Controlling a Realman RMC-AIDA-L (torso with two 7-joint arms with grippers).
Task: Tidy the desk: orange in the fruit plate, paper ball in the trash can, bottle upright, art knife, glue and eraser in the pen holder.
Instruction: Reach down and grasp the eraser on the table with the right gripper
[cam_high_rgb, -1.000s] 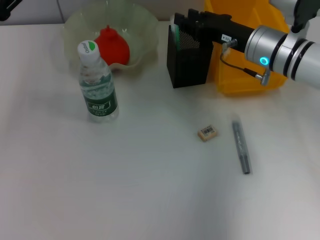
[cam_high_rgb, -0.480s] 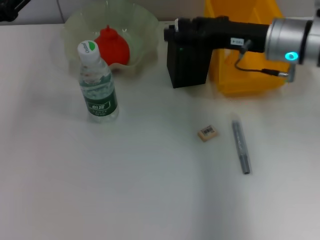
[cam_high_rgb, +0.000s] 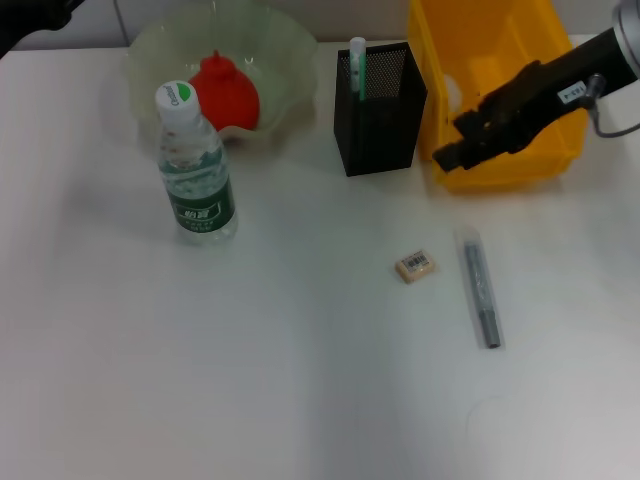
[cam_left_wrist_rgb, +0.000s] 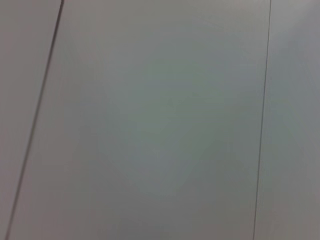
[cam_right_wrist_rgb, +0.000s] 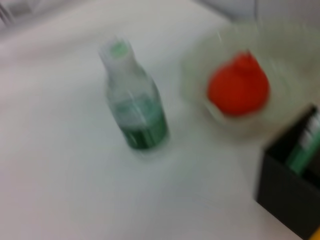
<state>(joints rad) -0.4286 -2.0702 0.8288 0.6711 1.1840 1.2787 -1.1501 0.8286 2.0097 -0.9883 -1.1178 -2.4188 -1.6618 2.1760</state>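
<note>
The bottle (cam_high_rgb: 195, 165) (cam_right_wrist_rgb: 134, 107) stands upright with its green label and white cap. Behind it, the orange (cam_high_rgb: 225, 88) (cam_right_wrist_rgb: 237, 90) lies in the translucent fruit plate (cam_high_rgb: 290, 40) (cam_right_wrist_rgb: 195, 70). A green-and-white glue stick (cam_high_rgb: 357, 65) (cam_right_wrist_rgb: 305, 147) stands in the black mesh pen holder (cam_high_rgb: 378, 125) (cam_right_wrist_rgb: 290, 200). On the table lie the eraser (cam_high_rgb: 415, 265) and the grey art knife (cam_high_rgb: 481, 290). My right gripper (cam_high_rgb: 456, 140) hangs open and empty over the front wall of the yellow trash can (cam_high_rgb: 520, 165). A white paper ball (cam_high_rgb: 453, 95) shows inside the can.
My left arm (cam_high_rgb: 30, 15) is moving at the far left corner of the table. The left wrist view shows only a plain grey surface. The table's near half holds nothing but the eraser and knife.
My right gripper has pulled back from over the pen holder to the right, above the trash can. The glue stick it left now stands in the holder.
</note>
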